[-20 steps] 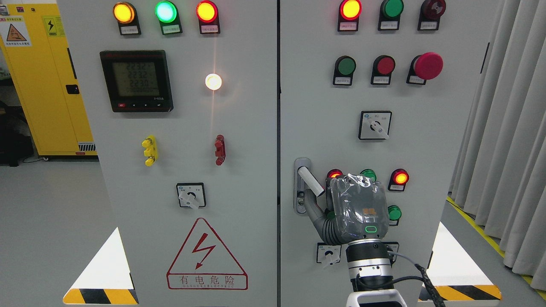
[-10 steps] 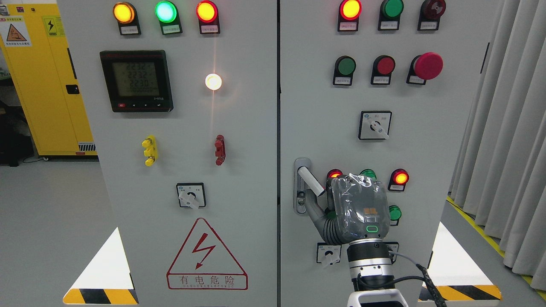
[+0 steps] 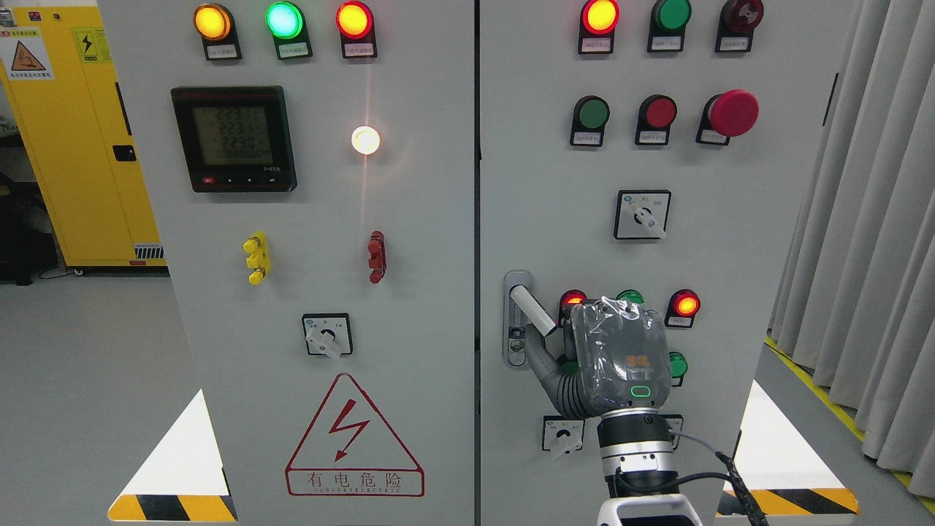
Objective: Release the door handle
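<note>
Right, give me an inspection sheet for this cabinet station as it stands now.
Surface: grey cabinet front, two doors, both look closed.
Job's things: door handle on the right door, lever swung out and slanting down to the right.
Clutter: nothing seen.
Hands: right hand just right of the handle, thumb reaching under the lever; whether it touches cannot be told. Left hand not in view.
Cables: black cable looping from the right wrist.
Surroundings: meter, lit pilot lamps, red mushroom button, yellow cabinet at left, curtain at right.
</note>
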Controlling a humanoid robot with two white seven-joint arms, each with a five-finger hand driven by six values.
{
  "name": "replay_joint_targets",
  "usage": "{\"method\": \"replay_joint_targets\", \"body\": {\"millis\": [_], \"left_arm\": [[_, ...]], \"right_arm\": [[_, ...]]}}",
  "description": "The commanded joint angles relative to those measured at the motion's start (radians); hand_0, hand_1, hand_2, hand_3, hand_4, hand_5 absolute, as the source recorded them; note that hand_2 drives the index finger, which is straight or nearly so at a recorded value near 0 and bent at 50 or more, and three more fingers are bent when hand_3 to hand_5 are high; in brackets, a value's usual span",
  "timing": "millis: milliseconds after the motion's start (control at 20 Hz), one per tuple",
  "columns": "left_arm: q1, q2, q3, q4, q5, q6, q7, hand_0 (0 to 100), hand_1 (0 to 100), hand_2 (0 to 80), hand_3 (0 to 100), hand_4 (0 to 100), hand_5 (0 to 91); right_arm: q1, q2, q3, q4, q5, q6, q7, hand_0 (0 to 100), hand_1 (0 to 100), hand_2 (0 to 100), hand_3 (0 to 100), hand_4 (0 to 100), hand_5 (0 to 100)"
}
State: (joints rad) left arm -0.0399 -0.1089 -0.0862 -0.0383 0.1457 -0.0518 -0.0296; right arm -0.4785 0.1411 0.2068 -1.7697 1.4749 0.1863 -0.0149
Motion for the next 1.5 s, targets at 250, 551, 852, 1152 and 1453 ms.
{"method": "replay_joint_targets", "body": {"millis": [250,551,852,1152,1453], "left_arm": [[0.0,0.0,0.0,0.0,0.0,0.001,0.0,12,56,0.0,0,0,0.0],[0.0,0.0,0.0,0.0,0.0,0.0,0.0,12,56,0.0,0,0,0.0],[0.0,0.0,0.0,0.0,0.0,0.001,0.0,12,56,0.0,0,0,0.0],[0.0,0.0,0.0,0.0,0.0,0.001,0.0,12,56,0.0,0,0,0.0],[0.0,0.0,-0.001,0.0,0.0,0.001,0.0,12,56,0.0,0,0,0.0]], "right_arm": [[0.0,0.0,-0.007,0.0,-0.001,-0.002,-0.002,52,39,95,100,100,100],[0.0,0.0,-0.007,0.0,-0.001,-0.002,-0.011,51,36,95,100,100,100],[0.0,0.0,-0.007,0.0,-0.004,-0.002,-0.011,51,36,94,100,100,100],[-0.005,0.0,-0.018,0.0,-0.004,-0.002,-0.011,50,36,94,100,100,100],[-0.009,0.0,-0.02,0.0,-0.004,-0.002,-0.011,50,36,94,100,100,100]]}}
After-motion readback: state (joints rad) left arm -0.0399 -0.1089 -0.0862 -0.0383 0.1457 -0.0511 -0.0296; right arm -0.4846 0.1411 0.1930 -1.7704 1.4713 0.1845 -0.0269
